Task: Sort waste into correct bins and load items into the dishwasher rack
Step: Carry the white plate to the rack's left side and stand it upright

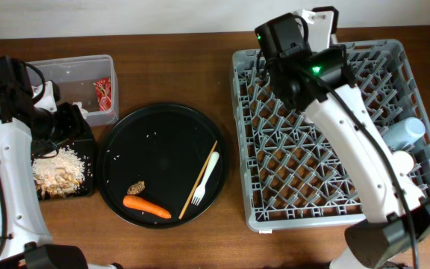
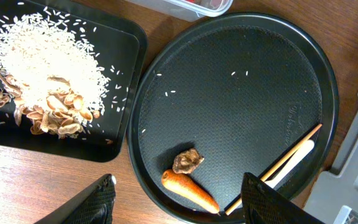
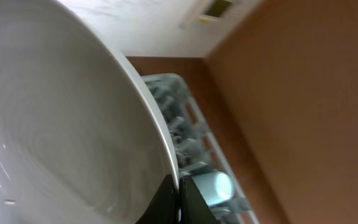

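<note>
My right gripper (image 3: pixel 179 186) is shut on the rim of the white plate (image 3: pixel 61 124) and holds it upright over the far edge of the grey dishwasher rack (image 1: pixel 334 202); the plate (image 1: pixel 316 21) shows at the rack's back. My left gripper (image 2: pixel 179 208) is open and empty, near the left rim of the round tray, which holds the orange carrot (image 2: pixel 188 190) and the brown lump (image 2: pixel 187 160). Rice and scraps (image 2: pixel 48 62) lie in the black rectangular tray (image 2: pixel 120 31). The red wrapper (image 1: pixel 102 91) lies in the clear tub (image 1: pixel 66 71).
The round black tray (image 1: pixel 163 134) also holds a chopstick (image 1: pixel 198 179) and a white fork (image 1: pixel 207 175). A light-blue cup (image 1: pixel 404 133) and a small white cup (image 1: pixel 402 161) lie at the rack's right side. Bare wooden table lies along the front.
</note>
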